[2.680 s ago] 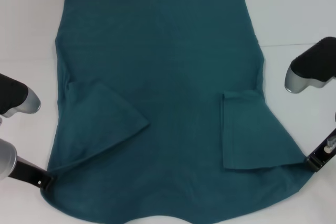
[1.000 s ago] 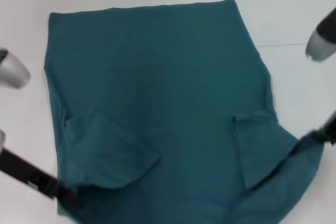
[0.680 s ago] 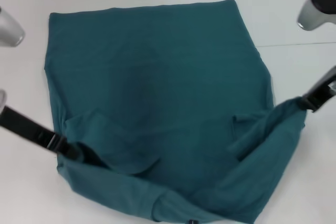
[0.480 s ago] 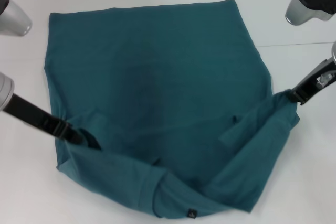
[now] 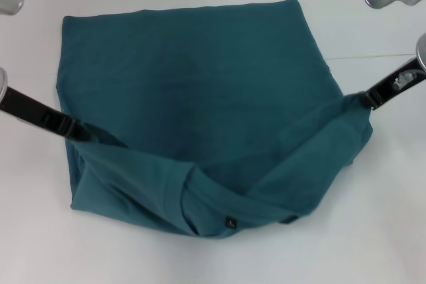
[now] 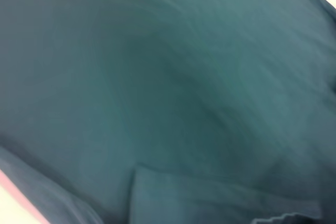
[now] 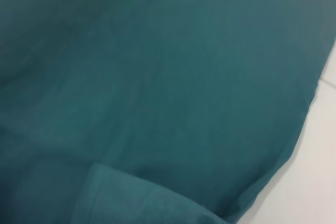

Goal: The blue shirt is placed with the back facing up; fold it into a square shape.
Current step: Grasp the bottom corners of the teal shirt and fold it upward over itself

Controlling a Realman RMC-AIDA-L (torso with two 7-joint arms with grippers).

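White table (image 5: 373, 244): left hand (image 5: 83, 134) and right hand (image 5: 363, 101) each pinch blue shirt (image 5: 200, 91) corners.

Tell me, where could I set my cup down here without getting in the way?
Bare white table lies in front of the blue shirt and beyond its far edge. Both sides are crowded: left end effector and right end effector hold its corners.

Head overhead; wrists close — all share shirt (image 5: 200, 84).

Looks like a lab or test bench to me; just a plain white counter (image 5: 373, 244) with one thin seam line; no furniture or household stuff visible.
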